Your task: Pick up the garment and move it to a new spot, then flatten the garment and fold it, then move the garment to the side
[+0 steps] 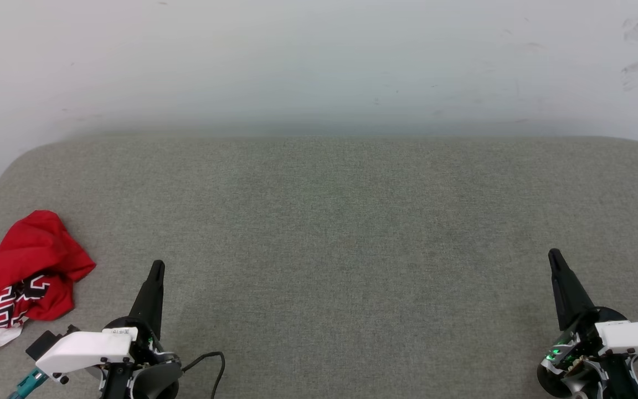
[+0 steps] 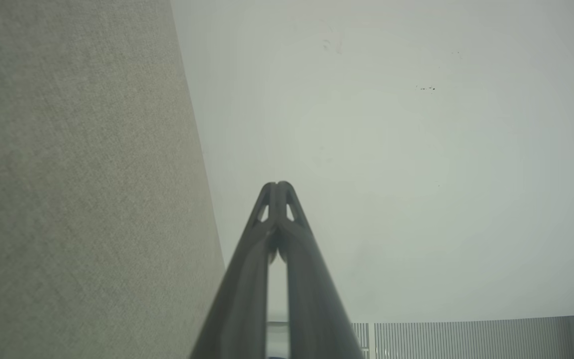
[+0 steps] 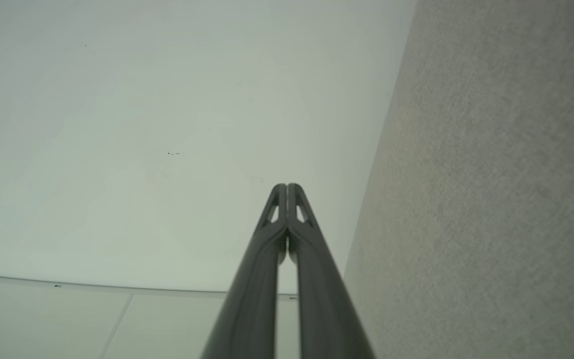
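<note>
The garment [image 1: 25,271], a red jersey with white parts and black white-outlined lettering, lies crumpled at the left edge of the grey table [image 1: 341,233]. My left gripper [image 1: 157,266] rests at the lower left, to the right of the garment and apart from it, its dark fingers pressed together and holding nothing. At the lower right my right gripper [image 1: 553,255] stands the same way, shut and empty. In the left wrist view the left gripper [image 2: 277,185] has its tips touching. The right gripper [image 3: 287,187] has its tips touching in the right wrist view.
A pale wall [image 1: 319,61] rises behind the table's rounded far edge. A black cable [image 1: 214,366] loops near the left arm at the table's front. The grey cloth surface stretches wide between the two grippers.
</note>
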Tool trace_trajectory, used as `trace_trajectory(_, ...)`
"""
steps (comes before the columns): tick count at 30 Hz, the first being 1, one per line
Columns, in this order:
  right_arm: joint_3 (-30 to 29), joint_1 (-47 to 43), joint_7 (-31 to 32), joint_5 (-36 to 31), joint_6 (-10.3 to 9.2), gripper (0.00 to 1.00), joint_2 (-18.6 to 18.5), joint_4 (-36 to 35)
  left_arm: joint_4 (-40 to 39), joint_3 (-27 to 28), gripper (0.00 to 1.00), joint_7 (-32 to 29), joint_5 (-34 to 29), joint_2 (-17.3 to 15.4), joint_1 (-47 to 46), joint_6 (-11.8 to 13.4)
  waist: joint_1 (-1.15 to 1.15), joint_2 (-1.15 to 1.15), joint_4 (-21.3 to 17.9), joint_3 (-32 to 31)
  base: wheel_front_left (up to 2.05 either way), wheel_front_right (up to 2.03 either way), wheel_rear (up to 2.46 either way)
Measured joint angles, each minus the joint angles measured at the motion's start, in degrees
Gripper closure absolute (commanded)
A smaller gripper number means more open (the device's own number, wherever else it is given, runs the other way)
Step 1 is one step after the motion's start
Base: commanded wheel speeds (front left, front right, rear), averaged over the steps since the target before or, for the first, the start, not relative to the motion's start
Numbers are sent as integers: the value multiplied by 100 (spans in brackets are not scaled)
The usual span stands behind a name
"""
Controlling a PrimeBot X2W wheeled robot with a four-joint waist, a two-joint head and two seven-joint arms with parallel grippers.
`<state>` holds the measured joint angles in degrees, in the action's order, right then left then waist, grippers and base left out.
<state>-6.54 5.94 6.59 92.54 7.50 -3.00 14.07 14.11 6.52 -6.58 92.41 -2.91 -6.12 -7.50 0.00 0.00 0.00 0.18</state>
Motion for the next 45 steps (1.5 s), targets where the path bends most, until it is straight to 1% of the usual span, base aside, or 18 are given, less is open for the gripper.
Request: trace_trajectory(45, 0, 1, 0, 0, 0, 100, 0, 0, 0, -3, 100, 0, 0, 0, 0, 0, 0, 0, 0, 0, 0, 0, 0)
